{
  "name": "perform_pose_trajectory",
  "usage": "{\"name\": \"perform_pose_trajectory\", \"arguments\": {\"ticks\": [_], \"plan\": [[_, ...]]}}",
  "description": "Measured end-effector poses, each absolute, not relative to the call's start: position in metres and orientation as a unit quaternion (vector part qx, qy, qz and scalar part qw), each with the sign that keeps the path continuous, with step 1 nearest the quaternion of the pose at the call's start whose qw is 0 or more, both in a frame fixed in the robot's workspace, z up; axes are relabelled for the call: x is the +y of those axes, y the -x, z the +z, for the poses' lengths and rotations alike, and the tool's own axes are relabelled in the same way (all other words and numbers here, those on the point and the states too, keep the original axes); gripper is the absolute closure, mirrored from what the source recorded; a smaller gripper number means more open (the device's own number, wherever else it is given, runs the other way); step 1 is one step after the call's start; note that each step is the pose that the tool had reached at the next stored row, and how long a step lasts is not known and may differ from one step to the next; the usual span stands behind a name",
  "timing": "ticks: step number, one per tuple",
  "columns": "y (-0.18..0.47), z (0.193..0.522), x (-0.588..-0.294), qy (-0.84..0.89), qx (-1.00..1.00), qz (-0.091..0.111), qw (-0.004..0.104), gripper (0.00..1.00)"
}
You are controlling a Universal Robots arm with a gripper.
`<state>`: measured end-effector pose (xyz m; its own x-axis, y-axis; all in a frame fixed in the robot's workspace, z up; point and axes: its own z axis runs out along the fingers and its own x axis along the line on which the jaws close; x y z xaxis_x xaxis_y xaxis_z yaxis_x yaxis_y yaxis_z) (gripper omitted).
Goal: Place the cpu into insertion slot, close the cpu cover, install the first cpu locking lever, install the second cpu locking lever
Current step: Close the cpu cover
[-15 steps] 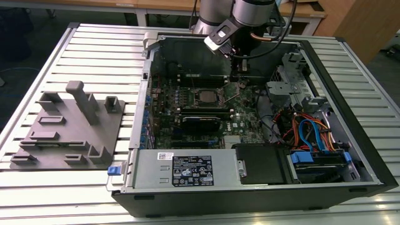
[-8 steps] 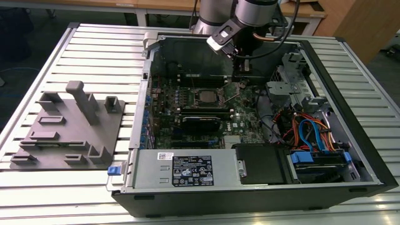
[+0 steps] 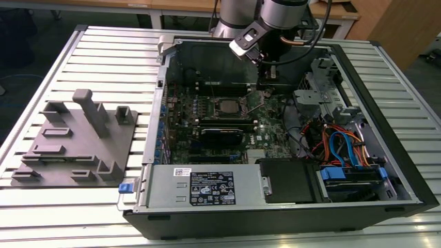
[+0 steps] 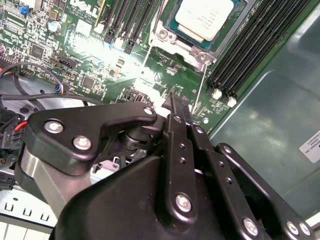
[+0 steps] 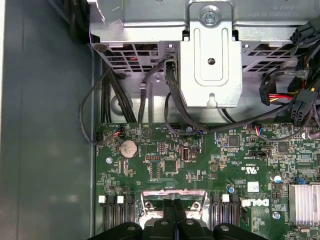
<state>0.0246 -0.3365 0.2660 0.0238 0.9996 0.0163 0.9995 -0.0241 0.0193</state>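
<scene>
1. One grey moulded block (image 3: 72, 142), one open computer case (image 3: 276, 223), one chip, one claw.
2. Slatted metal worktop (image 3: 103, 57); wooden furniture behind.
3. The chip (image 3: 226, 106), a dull silver square, sits in the silver-rimmed socket (image 4: 162, 34) on the green board.
4. The claw (image 4: 176, 102) hangs near the chip, on the exterior view's right, fingers pressed together and empty.

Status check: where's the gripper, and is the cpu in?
Gripper shut, low over the board. Cpu seated, cover down. Lever rod right beside gripper.
</scene>
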Motion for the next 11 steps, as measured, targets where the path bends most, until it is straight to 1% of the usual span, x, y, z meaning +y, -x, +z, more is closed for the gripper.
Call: {"name": "perform_pose_trajectory", "arguments": {"ticks": [11], "plan": [[-0.0273, 0.266, -0.3365, -0.715, 0.699, 0.012, 0.001, 0.9]]}}
